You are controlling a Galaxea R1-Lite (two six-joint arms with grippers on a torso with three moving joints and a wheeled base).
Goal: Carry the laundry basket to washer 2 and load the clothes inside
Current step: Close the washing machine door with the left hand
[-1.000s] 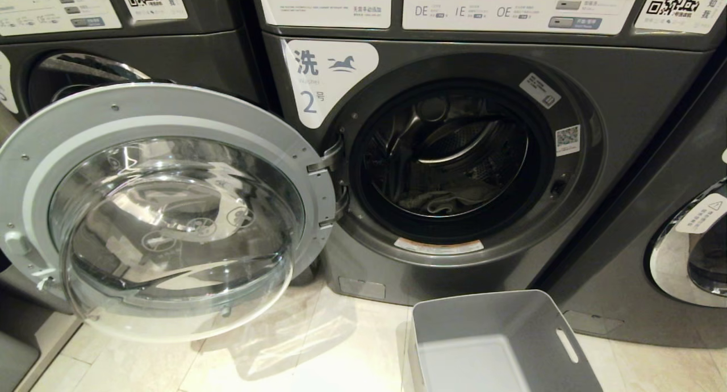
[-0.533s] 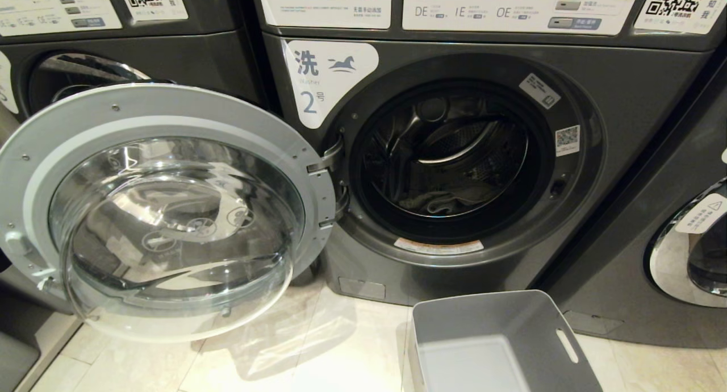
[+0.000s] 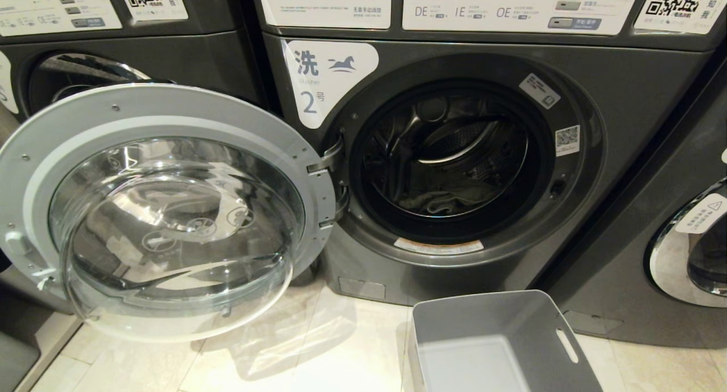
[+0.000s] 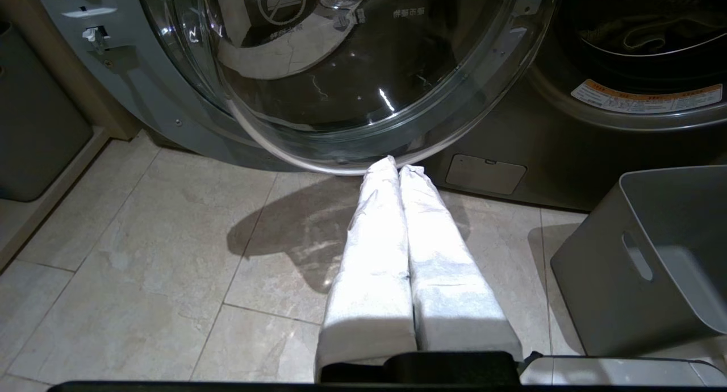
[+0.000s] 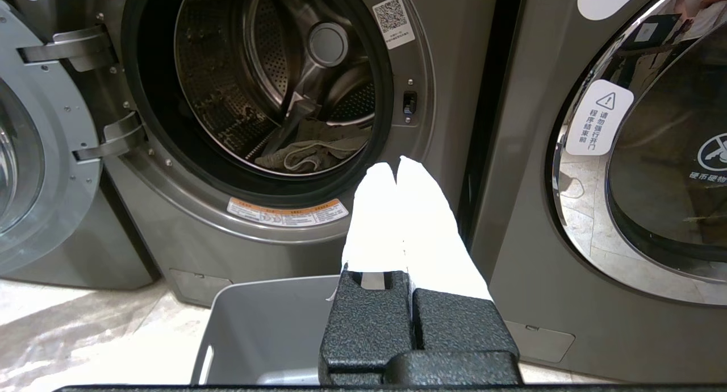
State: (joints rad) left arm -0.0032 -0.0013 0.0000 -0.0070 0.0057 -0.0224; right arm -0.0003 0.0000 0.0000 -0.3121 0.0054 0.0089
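Clothes (image 5: 312, 150) lie in washer 2 (image 3: 454, 153), basket (image 3: 500, 318) empty on floor, so both claws, left (image 4: 398, 167) and right (image 5: 396, 166), hang closed, holding nothing.

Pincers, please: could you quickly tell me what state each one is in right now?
Left pincer: closed, holding nothing, above the floor.
Right pincer: closed, holding nothing, above the laundry basket.

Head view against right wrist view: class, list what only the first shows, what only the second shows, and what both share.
Only the head view shows the white label with a blue "2" and the control panels above. Only the right wrist view shows the shut right gripper with white-wrapped fingers, and the perforated steel drum wall clearly. Both show dark grey washer 2 with its door open, the grey-green clothes lying in the drum, and the grey plastic laundry basket on the floor, no clothes visible inside.
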